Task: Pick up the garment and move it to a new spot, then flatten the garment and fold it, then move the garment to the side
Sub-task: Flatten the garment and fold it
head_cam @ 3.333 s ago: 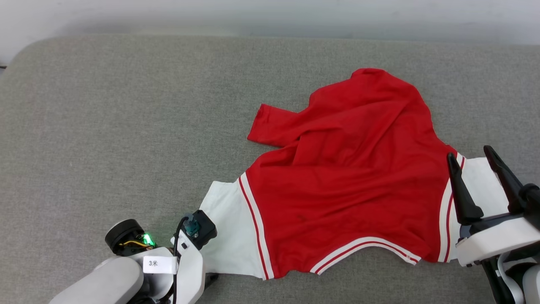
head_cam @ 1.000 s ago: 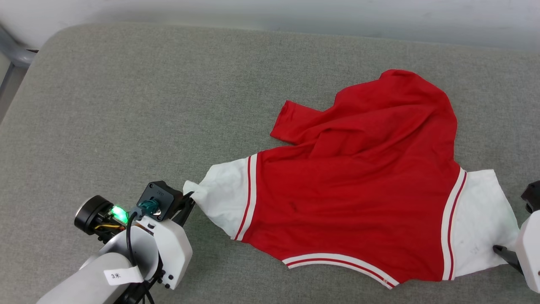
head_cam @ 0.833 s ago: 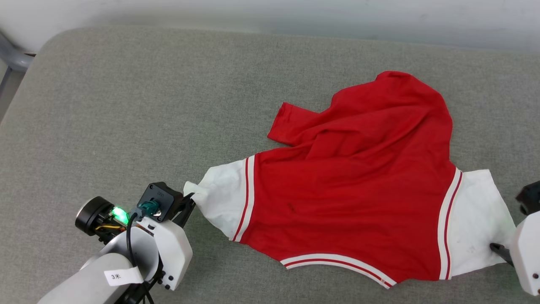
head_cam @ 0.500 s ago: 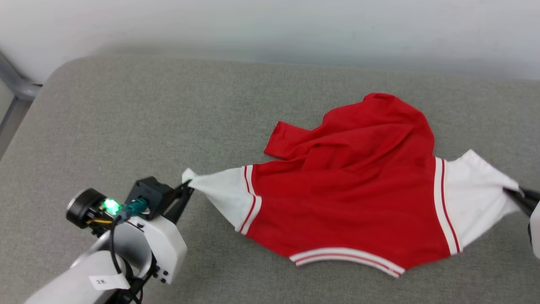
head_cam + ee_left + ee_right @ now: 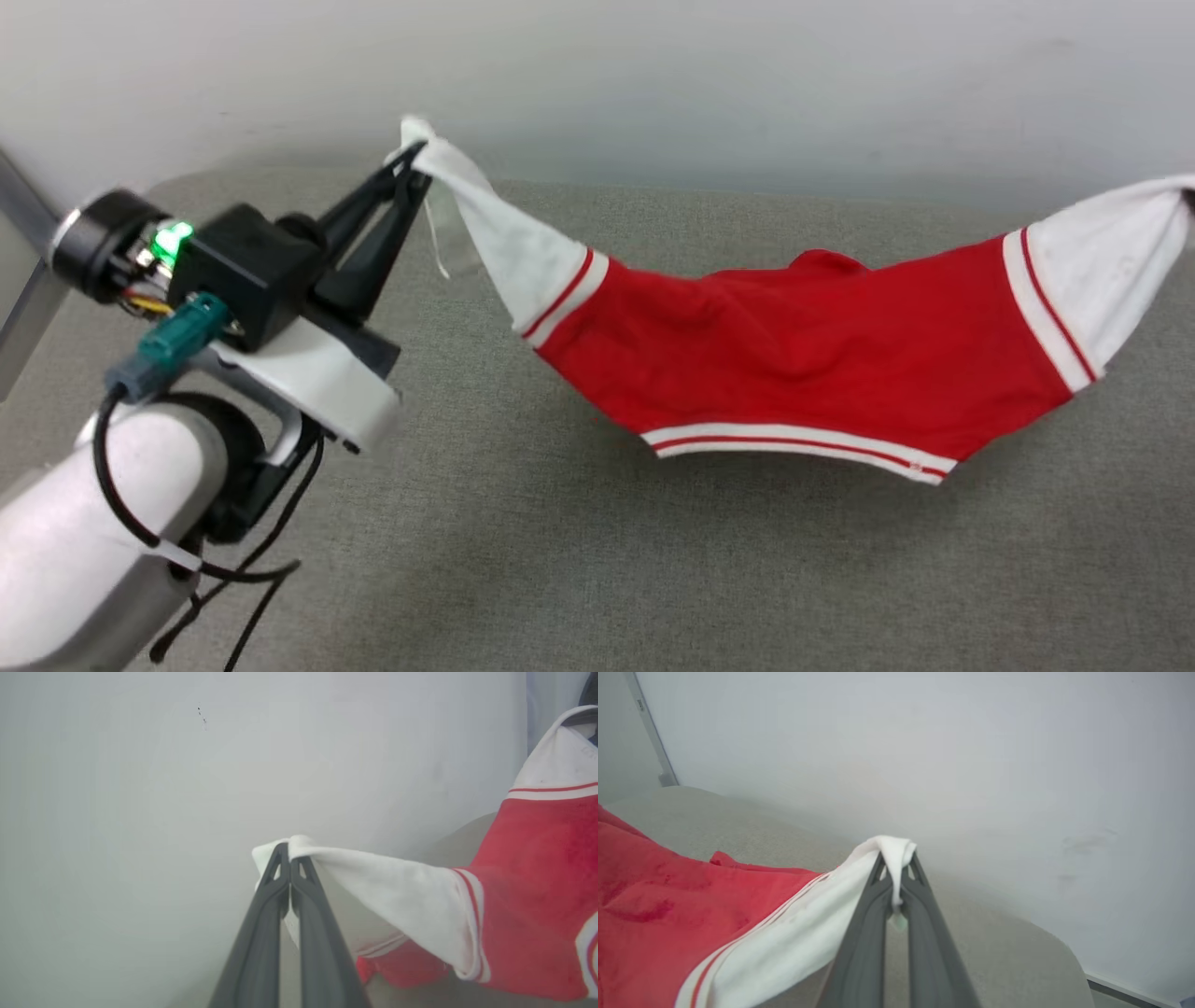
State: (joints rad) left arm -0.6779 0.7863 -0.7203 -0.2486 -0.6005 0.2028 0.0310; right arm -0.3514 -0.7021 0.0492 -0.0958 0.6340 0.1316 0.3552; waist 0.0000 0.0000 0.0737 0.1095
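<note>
Sagging garment (image 5: 803, 364) strung between, left fingers (image 5: 261, 938) clamped on one white sleeve, right fingers (image 5: 866, 942) on the other

Support: padded surface (image 5: 579, 560), covered in grey woven cloth. Flat top, rounded corners and edges. Far edge set close against pale wall (image 5: 709, 65). Cover taut and smooth, faintly mottled in tone.

Over right half: garment (image 5: 803, 355), slung above cover. Striped near hem clear of cloth, with soft shadow directly beneath. Rear red fold low at far side, near or touching cover; contact not determinable.

Right wrist view: same surface (image 5: 1008, 952), with rounded corner close to wall.
</note>
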